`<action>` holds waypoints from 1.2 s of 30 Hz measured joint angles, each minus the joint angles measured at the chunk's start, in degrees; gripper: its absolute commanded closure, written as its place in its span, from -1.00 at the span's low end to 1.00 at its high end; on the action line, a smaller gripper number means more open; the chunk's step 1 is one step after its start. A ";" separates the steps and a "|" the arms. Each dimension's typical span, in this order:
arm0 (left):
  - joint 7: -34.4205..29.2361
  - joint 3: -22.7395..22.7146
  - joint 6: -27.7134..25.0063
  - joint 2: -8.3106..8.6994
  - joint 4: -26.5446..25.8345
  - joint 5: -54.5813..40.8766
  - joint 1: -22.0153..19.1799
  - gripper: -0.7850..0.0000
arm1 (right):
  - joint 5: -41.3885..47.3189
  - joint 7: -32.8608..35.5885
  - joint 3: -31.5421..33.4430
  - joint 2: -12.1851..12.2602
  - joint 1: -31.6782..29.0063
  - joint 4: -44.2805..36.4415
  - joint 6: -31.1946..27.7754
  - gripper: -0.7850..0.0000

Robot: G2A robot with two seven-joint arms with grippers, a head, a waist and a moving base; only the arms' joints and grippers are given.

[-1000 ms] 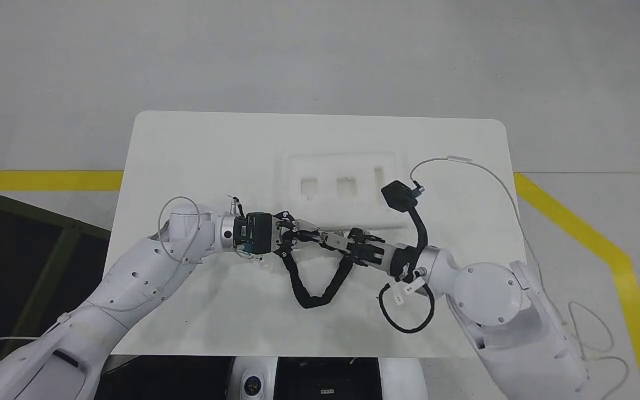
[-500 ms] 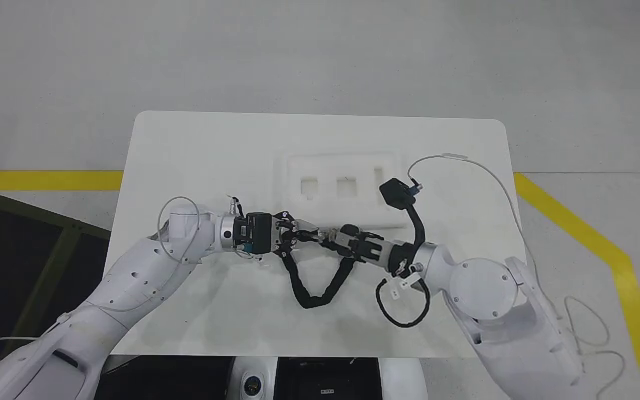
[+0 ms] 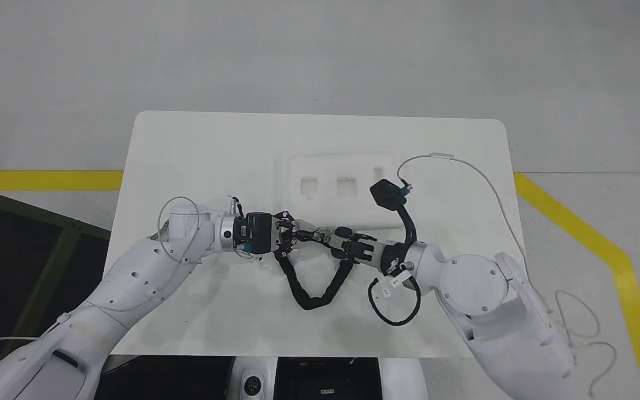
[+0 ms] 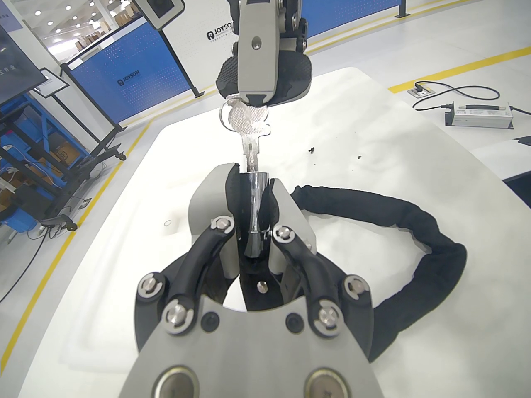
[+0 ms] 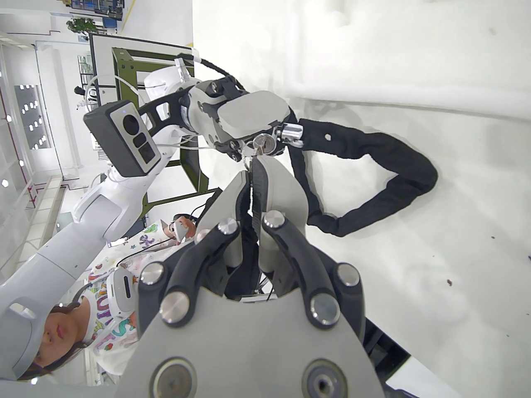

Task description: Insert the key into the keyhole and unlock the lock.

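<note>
My left gripper (image 4: 249, 186) is shut on the chrome lock cylinder (image 4: 256, 213) of a black fabric-sleeved chain lock (image 4: 415, 258), held above the table's middle (image 3: 300, 240). My right gripper (image 5: 252, 171) is shut on a silver key (image 4: 249, 122) with a small ring. The key's blade tip sits at the cylinder's keyhole (image 5: 262, 142), and how deep it is in I cannot tell. In the top view the two grippers meet tip to tip, with the right gripper (image 3: 328, 241) just right of the cylinder. The chain loop (image 3: 315, 285) hangs below them.
A white foam tray (image 3: 345, 185) with square recesses lies on the white table (image 3: 200, 150) just behind the grippers. A grey cable (image 3: 480, 175) arcs over the table's right side. Small dark specks (image 4: 311, 151) dot the surface.
The right arm has barely moved, but its gripper has shut on the key at the lock cylinder in the left gripper. The left arm has held still.
</note>
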 measured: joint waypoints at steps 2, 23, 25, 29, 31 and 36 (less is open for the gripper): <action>0.00 0.00 0.00 0.00 0.00 0.00 0.00 1.00 | 0.24 -0.38 -0.05 -0.04 0.14 0.31 0.26 0.44; -8.25 -3.59 -7.05 1.09 -5.47 -0.71 0.02 1.00 | 10.76 7.61 7.27 1.22 -0.49 3.39 -19.98 -1.00; -9.56 -4.41 -9.30 1.46 -6.60 -0.38 -0.30 1.00 | 10.13 7.57 7.22 1.21 -0.49 3.35 -19.51 -1.00; -11.92 -6.06 -12.46 2.11 -8.60 0.12 -0.76 1.00 | 9.81 7.55 7.20 1.21 -0.48 3.32 -18.13 -1.00; -13.26 -6.94 -13.73 2.45 -9.76 0.34 -0.88 1.00 | 9.83 7.55 7.20 1.21 -0.48 3.32 -18.21 -1.00; -15.98 -8.29 -16.93 3.03 -11.73 -0.18 -0.66 1.00 | 8.59 7.56 6.75 1.30 -0.45 3.07 -19.50 -1.00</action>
